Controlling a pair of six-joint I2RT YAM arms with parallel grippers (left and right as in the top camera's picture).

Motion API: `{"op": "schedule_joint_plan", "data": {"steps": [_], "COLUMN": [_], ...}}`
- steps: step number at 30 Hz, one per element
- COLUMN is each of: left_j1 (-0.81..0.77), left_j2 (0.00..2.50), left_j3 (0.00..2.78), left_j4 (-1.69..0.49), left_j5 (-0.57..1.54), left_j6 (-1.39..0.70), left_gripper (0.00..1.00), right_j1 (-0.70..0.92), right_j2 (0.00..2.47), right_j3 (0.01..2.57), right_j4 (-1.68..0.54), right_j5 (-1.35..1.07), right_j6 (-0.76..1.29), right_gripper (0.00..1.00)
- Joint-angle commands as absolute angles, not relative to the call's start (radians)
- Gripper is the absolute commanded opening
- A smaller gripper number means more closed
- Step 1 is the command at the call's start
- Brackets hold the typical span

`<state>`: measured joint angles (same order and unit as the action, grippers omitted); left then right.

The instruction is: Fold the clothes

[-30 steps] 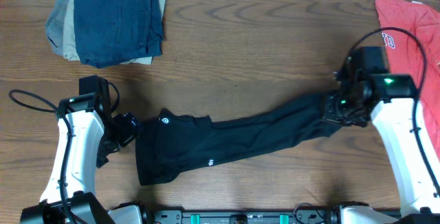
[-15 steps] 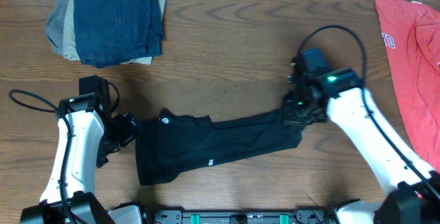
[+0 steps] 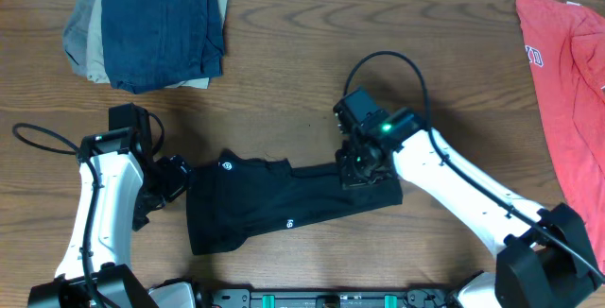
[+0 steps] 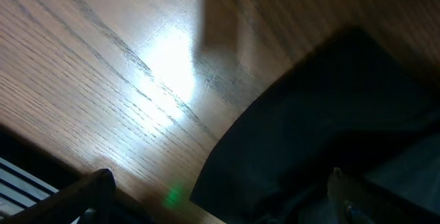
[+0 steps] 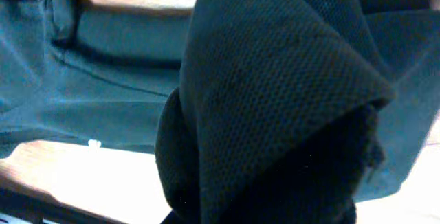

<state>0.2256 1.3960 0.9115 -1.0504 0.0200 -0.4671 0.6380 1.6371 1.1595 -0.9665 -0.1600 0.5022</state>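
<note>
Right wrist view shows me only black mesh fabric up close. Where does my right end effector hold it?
Observer: The right end effector grips the black T-shirt at its right end, near the middle of the overhead view.
Operator: And the left arm?
Observer: The left end effector stands open at the shirt's left edge.
Operator: Other clothes nearby?
Observer: Folded garments stacked back left, a red T-shirt at the right edge, both apart from it.

This looks like a robotics lab bench: a white left arm [image 3: 99, 204] and right arm [image 3: 454, 190] stand at the near edge of a wood-grain table [image 3: 312, 62], with folded garments [image 3: 151, 29] far left and a red T-shirt [image 3: 567, 81] far right.
</note>
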Motion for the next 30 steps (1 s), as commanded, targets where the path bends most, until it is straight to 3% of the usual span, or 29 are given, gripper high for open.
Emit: {"op": "schedule_joint_plan", "data": {"steps": [1, 3, 7, 15, 20, 22, 24, 28, 30], "left_j1": [0.229, 0.229, 0.229, 0.229, 0.229, 0.229, 0.229, 0.229, 0.229], "left_j2": [1.393, 1.393, 1.393, 1.393, 1.393, 1.393, 1.393, 1.393, 1.393], "left_j3": [0.92, 0.92, 0.92, 0.92, 0.92, 0.92, 0.92, 0.92, 0.92], "left_j4": [-1.058, -1.058, -1.058, -1.058, -1.058, -1.058, -1.058, -1.058, -1.057], "left_j5": [0.019, 0.019, 0.019, 0.019, 0.019, 0.019, 0.019, 0.019, 0.019], "left_j6": [-0.461, -0.461, -0.461, -0.461, -0.46, -0.461, -0.46, -0.461, -0.461], "left_gripper": [1.0, 1.0, 1.0, 1.0, 1.0, 1.0, 1.0, 1.0, 1.0], "right_j1": [0.673, 0.687, 0.707, 0.708, 0.627, 0.59, 0.562, 0.551, 0.56], "right_j2": [1.668, 1.675, 1.682, 1.677, 1.651, 1.645, 1.647, 1.663, 1.673], "right_j3": [1.17, 1.17, 1.17, 1.18, 1.231, 1.236, 1.234, 1.203, 1.179], "right_j4": [-0.957, -0.957, -0.956, -0.96, -1.036, -1.047, -1.053, -1.023, -0.987], "right_j5": [-0.177, -0.177, -0.177, -0.186, -0.164, -0.164, -0.164, -0.166, -0.197], "right_j6": [0.547, 0.555, 0.554, 0.545, 0.472, 0.427, 0.408, 0.406, 0.406], "right_gripper": [0.06, 0.17, 0.48, 0.5, 0.51, 0.5, 0.43, 0.12, 0.01]}}
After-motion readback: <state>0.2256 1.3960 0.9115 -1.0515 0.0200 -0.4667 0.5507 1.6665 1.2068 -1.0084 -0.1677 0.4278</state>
